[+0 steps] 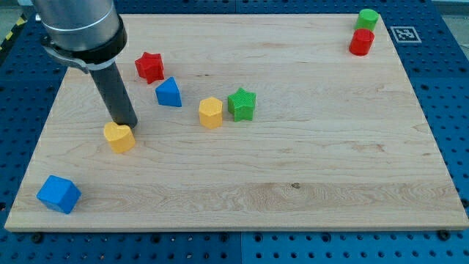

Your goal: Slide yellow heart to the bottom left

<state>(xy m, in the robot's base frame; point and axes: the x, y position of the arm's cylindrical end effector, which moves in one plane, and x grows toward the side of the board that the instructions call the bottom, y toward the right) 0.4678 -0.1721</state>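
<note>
A pale wooden worktop [293,169] lies on a blue perforated base. The yellow heart [119,137] sits near its left edge, up and right of the blue cube [58,193]. The end effector is a plain rod with nothing to open or close; my tip [126,123] touches the heart's upper edge. The blue triangle [168,92] and red star [149,67] lie above the heart.

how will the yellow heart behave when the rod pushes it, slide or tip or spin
The yellow heart looks low and flat-bottomed, so it will probably slide on the smooth wooden board rather than tip. Its lobed outline may make it turn if my tip, now at its upper right edge, pushes off-centre. It seems small and rigid, likely light.
</note>
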